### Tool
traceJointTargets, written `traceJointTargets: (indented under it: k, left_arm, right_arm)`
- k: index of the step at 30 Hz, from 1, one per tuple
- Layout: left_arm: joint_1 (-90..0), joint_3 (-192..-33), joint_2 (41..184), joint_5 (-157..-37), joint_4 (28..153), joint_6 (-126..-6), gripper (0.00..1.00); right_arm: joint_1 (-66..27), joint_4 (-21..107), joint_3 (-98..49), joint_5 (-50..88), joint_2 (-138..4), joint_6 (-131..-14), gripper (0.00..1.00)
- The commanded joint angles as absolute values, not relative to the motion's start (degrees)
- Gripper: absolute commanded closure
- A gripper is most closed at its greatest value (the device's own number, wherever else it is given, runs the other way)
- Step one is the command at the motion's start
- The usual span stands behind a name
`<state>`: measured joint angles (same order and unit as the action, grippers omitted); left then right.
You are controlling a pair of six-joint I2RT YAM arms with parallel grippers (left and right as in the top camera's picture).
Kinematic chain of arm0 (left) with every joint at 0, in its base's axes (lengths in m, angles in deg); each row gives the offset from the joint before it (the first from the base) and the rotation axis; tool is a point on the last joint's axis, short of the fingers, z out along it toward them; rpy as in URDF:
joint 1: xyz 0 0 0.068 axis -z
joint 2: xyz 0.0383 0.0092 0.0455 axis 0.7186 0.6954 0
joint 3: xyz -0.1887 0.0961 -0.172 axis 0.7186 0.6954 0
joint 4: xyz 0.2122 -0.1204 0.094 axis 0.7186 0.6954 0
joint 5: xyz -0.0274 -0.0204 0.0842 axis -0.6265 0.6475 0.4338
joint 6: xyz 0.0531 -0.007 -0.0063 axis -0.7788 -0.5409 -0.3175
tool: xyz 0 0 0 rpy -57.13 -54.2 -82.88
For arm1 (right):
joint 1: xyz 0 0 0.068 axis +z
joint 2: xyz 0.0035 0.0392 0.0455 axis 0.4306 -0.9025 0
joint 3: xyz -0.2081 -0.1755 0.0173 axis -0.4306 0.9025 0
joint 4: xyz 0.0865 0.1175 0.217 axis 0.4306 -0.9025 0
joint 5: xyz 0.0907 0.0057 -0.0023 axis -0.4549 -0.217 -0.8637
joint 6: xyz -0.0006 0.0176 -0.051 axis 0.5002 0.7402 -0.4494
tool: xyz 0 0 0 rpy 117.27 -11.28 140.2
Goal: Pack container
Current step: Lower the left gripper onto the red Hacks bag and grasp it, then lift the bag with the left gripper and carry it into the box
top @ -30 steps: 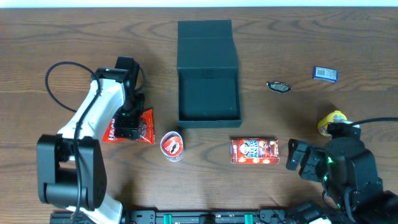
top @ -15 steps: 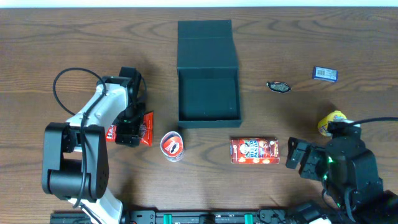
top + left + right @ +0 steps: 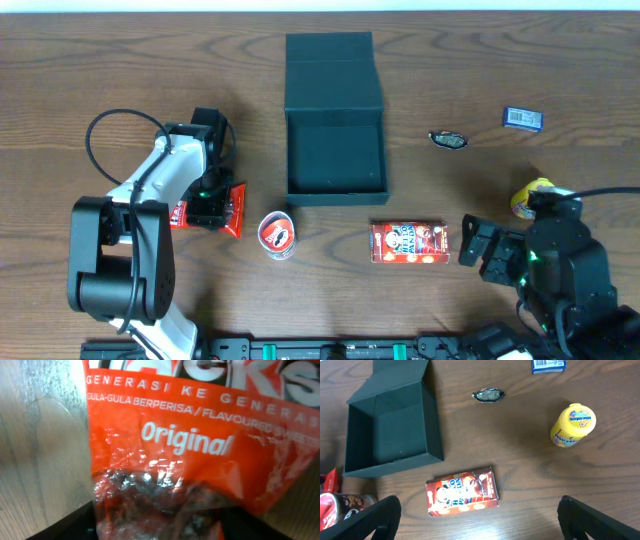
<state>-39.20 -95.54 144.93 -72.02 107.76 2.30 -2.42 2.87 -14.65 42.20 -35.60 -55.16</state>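
The container [image 3: 335,150] is a dark teal box, open and empty inside, its hinged lid [image 3: 331,68] lying flat behind it; it also shows in the right wrist view [image 3: 390,430]. My left gripper [image 3: 209,205] is down on a red candy bag [image 3: 236,198] left of the container. In the left wrist view the bag [image 3: 190,445] fills the frame, bunched between my left gripper's fingers [image 3: 160,525]. My right gripper [image 3: 478,250] is open and empty at the front right; in the right wrist view it [image 3: 480,522] hovers near a red snack carton [image 3: 462,491].
A red round can [image 3: 276,233] lies front left of the container, next to the bag. The snack carton [image 3: 410,242] lies in front of the container. A yellow bottle [image 3: 532,195], a dark wrapped sweet [image 3: 448,139] and a blue packet [image 3: 522,118] lie to the right.
My left gripper came down onto the candy bag and began to close; the bag bunched up and tilted slightly. The right arm barely moved.
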Motion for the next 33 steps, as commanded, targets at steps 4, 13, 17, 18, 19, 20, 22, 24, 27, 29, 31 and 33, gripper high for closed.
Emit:
traceJointTargets:
  k: [4, 13, 17, 18, 19, 20, 22, 24, 27, 29, 31, 33]
  left_arm:
    - [-39.55, -94.68, 145.37, -72.0, 108.15, 0.66, 0.41]
    - [-39.55, -94.68, 145.37, -72.66, 108.39, -5.5, 0.87]
    - [-39.53, -95.23, 145.06, -73.07, 108.85, -9.64, 0.94]
    - [-39.48, -95.8, 144.78, -73.05, 109.55, -11.1, 0.94]
    - [-39.48, -96.5, 144.53, -72.94, 110.58, -12.02, 0.94]
    - [-39.46, -97.48, 144.05, -72.39, 111.93, -13.2, 0.94]
    - [-39.22, -99.8, 142.79, -70.21, 114.71, -15.62, 0.94]
    - [-38.68, -103.21, 140.91, -66.93, 118.12, -19.36, 0.94]
    - [-37.63, -109.26, 138.13, -64.77, 122.27, -27.8, 0.94]
    - [-37.15, -114.12, 136.64, -64.9, 124.87, -34.66, 0.94]
    - [-36.45, -119.34, 136.23, -64.9, 128.33, -40.02, 0.94]
    - [-35.37, -124.56, 136.23, -64.96, 131.78, -44.34, 0.94]
  right_arm:
    - [-1.96, 2.98, -14.34, 44.48, -35.64, -54.44, 0.01]
    - [-1.96, 2.98, -14.34, 44.96, -35.64, -54.44, 0.01]
    - [-1.96, 2.98, -14.34, 45.15, -35.64, -54.44, 0.01]
    - [-1.96, 2.98, -14.34, 45.33, -35.64, -54.44, 0.01]
    - [-1.96, 2.98, -14.34, 45.61, -35.64, -54.46, 0.01]
    - [-1.96, 3.0, -14.34, 45.92, -35.64, -54.46, 0.01]
    - [-1.96, 3.0, -14.34, 46.46, -35.64, -54.46, 0.01]
    - [-1.96, 3.07, -14.34, 46.92, -35.64, -54.44, 0.01]
    - [-1.96, 3.05, -14.34, 48.19, -35.64, -54.44, 0.01]
    - [-1.96, 3.05, -14.34, 48.17, -35.64, -54.44, 0.01]
    - [-1.96, 2.98, -14.34, 48.17, -35.64, -54.44, 0.01]
    - [-1.96, 2.98, -14.34, 48.19, -35.64, -54.44, 0.01]
